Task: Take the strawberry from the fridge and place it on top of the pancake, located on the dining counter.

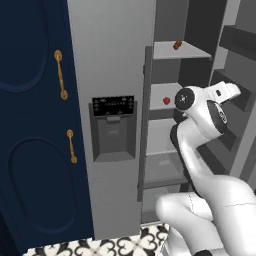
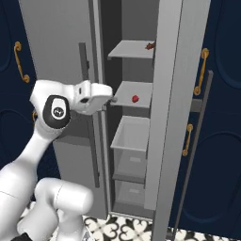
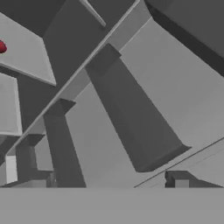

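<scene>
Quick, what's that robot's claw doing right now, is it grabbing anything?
Gripper: open and holding nothing; the strawberry sits untouched on its fridge shelf.

Fridge [image 1: 112, 60] is open, grey shelves inside. Middle shelf [image 2: 124, 99] has the strawberry [image 2: 135, 99] sitting on it, toward the front. Upper shelf [image 2: 127, 49] carries a brownish-orange oblong item [image 1: 177, 45]. Drawers [image 2: 129, 136] sit below the shelves.
</scene>
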Tool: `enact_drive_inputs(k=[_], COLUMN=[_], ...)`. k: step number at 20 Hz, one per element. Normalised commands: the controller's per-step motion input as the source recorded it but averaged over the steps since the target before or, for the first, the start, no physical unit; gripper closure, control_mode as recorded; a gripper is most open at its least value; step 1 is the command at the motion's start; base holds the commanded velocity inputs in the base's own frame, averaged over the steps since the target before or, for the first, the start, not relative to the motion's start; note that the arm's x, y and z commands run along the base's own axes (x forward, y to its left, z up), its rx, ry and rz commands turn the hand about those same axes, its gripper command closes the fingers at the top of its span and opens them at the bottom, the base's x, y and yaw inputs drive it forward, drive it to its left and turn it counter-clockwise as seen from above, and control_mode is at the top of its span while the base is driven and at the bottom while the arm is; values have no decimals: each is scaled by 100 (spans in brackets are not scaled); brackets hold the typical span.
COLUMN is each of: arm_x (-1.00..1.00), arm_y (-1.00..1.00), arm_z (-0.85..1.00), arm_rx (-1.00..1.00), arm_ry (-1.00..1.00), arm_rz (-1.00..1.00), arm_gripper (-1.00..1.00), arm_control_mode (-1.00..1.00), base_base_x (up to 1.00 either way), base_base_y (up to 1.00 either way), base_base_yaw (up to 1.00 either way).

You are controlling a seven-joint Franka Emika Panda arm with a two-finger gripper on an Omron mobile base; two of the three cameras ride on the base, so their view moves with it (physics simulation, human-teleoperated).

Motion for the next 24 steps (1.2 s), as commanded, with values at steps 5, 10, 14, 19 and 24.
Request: enact_drive_inputs(k=[5,10,14,19,24], arm_x=[-28,-9,14,38,45], arm_y=[59,63,58,58,31], arm_z=[-26,-9,3,2,0], arm_rx=[24,20,20,22,17], arm_ry=[0,1,10,6,0], arm_rz=[11,11,11,8,6], arm_gripper=[-100,-100,-100,-100,-100], arm_control_mode=[-100,-100,-100,-100,-100], base_base_x=[0,0,0,0,0], base_base_y=[0,0,0,0,0], base_base_yaw=[0,0,0,0,0])
